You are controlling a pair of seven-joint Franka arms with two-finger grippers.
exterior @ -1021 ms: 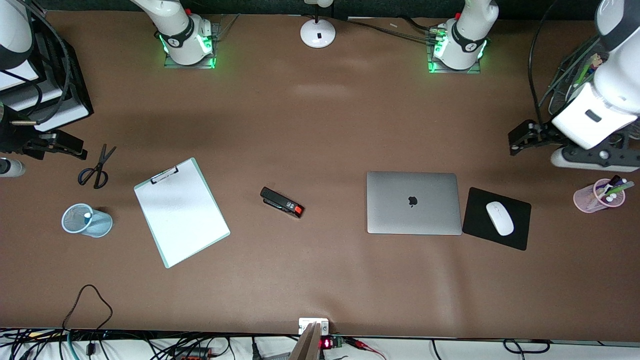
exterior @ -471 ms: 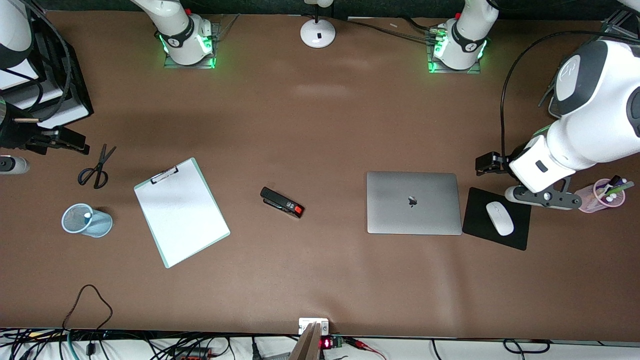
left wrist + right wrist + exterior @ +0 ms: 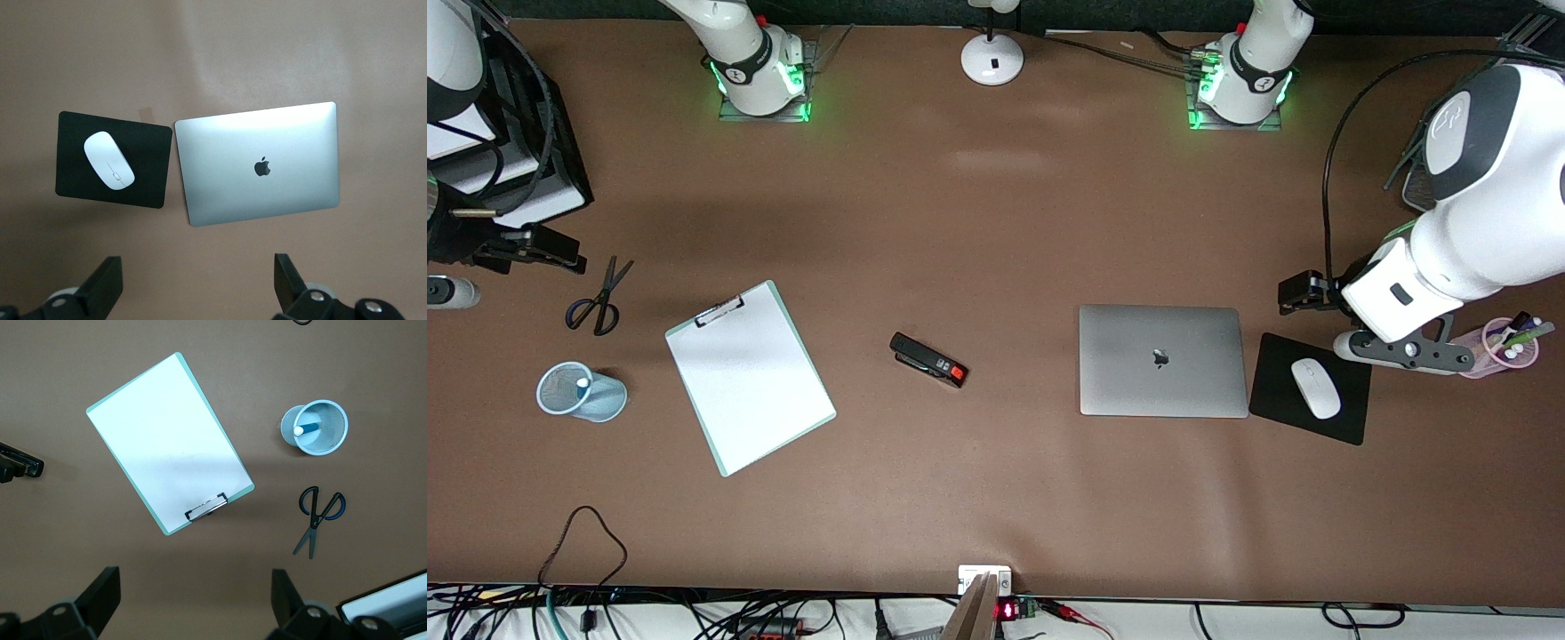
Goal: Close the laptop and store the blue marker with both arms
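**Left arm swinging in over a laptop that is already shut**

Since a second ago the left arm has swung in from the table's edge. Its left gripper [image 3: 1305,292] is now hanging over bare table [image 3: 996,222] just off the corner of the slim silver-grey laptop [image 3: 1163,360], jaws spread wide and holding nothing. The right gripper [image 3: 538,253] has barely shifted. It is waiting well away from the laptop at the right arm's end of the table, jaws equally wide and empty.

The laptop is lying flat with its lid down and logo up. The slim blue marker [image 3: 307,429] is standing in the pale blue mesh cup [image 3: 583,391], well apart from the laptop toward the right arm's end, so we are judging both parts of the task as looking done.

We are seeing these risks:
- If the left arm descends as if to press a lid, its open fingers could scrape the shut laptop or shove it into the black rectangular mouse pad [image 3: 1312,387] just beside it, knocking the white oval mouse [image 3: 1315,388].
- The pink cup of pens [image 3: 1494,348], near the left arm's wrist, could be tipped by a wide swing.
- A needless reach by the right gripper could topple the light mesh cup and spill the marker.

We are counting:
- one laptop, marker, mouse pad and mouse;
- one white clipboard [image 3: 749,378], black stapler [image 3: 929,360] and pair of black-handled scissors [image 3: 598,300];
- two cups and two arms.

The pens in the pink cup are too crowded to count.
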